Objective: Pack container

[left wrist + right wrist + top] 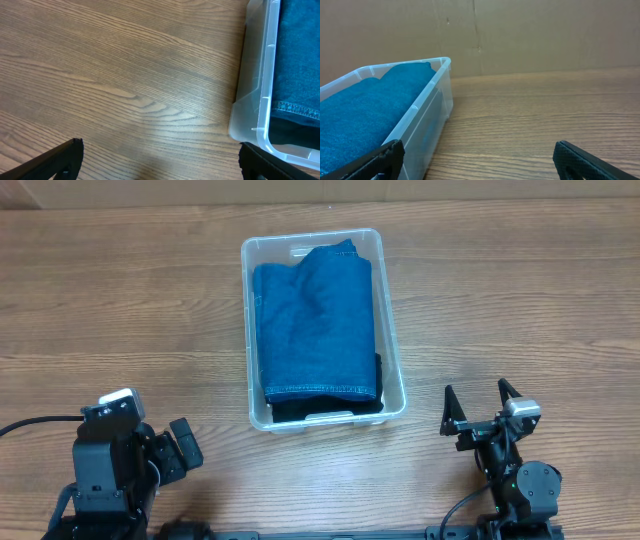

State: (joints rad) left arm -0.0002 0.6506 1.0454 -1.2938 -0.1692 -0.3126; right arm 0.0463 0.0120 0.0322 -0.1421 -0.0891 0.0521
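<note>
Near the middle of a wood-grain table (120, 300), seen from overhead: clear plastic container (396, 365), rectangular with rounded corners and a rimmed edge, long sides running away from the robot. Filled almost wall to wall with folded blue denim (315, 330), stitched hem lying toward the near end. Under the denim, along the near end and the near right corner, a strip of dark fabric (320, 410), too hidden to identify.

At the bottom left of the overhead view, well apart from the container: black left arm (100, 470) with a white-topped camera block (120, 402) and a dark cable (30, 425) running off the left edge. Spread wide in the wrist view: left gripper (160, 150), one black finger at each lower corner, only wood grain between them. At the right edge of that same view, the container's near left corner, frosted and rounded, with denim and its hem stitching showing through the open top.

At the bottom right of the overhead view, near the container's near right corner but not touching it: right gripper (476, 395), fingers pointing away from the robot, splayed wide and holding nothing. From the right wrist camera, low over the table: container side wall on the left, denim lying about level with the rim, brown cardboard backdrop (545, 35) behind the table's far edge.
</note>
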